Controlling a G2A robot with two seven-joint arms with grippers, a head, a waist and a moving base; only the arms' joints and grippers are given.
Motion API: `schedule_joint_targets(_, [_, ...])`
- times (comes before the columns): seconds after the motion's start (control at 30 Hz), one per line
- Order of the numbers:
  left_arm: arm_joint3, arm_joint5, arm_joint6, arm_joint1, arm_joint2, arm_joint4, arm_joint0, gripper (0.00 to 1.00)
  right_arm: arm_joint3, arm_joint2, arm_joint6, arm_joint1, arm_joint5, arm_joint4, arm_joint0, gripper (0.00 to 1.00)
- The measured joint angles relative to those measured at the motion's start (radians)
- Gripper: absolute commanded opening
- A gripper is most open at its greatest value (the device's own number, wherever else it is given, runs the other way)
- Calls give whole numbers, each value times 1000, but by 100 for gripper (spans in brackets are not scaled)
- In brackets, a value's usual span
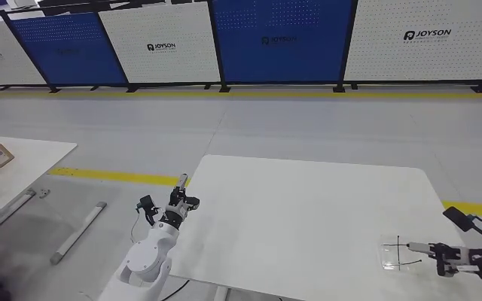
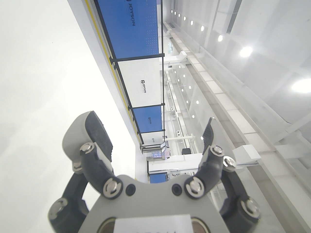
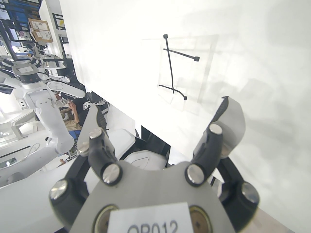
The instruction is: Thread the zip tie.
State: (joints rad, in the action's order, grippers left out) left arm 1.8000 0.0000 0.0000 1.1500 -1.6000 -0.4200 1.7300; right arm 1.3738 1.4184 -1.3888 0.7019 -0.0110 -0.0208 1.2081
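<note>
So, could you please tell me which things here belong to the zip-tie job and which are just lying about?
Job: black zip ties, clear tray under them, right hand, left hand, both open, white table.
Lying about: cardboard boxes, grey bar on the floor, partition panels.

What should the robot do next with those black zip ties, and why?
Probably lower the right gripper onto one zip tie in the clear tray. It is open and empty, close to the ties, while the left gripper, also open, sits at the opposite edge of the table.
</note>
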Motion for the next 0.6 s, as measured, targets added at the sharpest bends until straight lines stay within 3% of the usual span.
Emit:
schedule_joint_targets(0.03, [0, 0, 0, 0, 0, 0, 0, 100, 7, -1, -1, -1, -11, -5, 1, 100])
schedule_joint_targets(0.07, [0, 0, 0, 0, 0, 0, 0, 100, 10, 0, -1, -3, -12, -9, 2, 81])
schedule_joint_targets(0.1, [0, 0, 0, 0, 0, 0, 0, 100, 11, 1, -1, -4, -11, -10, 4, 74])
schedule_joint_targets(0.13, [0, 0, 0, 0, 0, 0, 0, 100, 12, 1, -1, -4, -8, -12, 6, 55])
schedule_joint_targets(0.17, [0, 0, 0, 0, 0, 0, 0, 100, 11, 1, -1, -5, -4, -14, 7, 48])
schedule_joint_targets(0.33, [0, 0, 0, 0, 0, 0, 0, 100, -4, -16, -1, -7, 28, -37, -2, 38])
schedule_joint_targets(0.6, [0, 0, 0, 0, 0, 0, 0, 100, -58, -43, -1, -6, 46, -49, -36, 34])
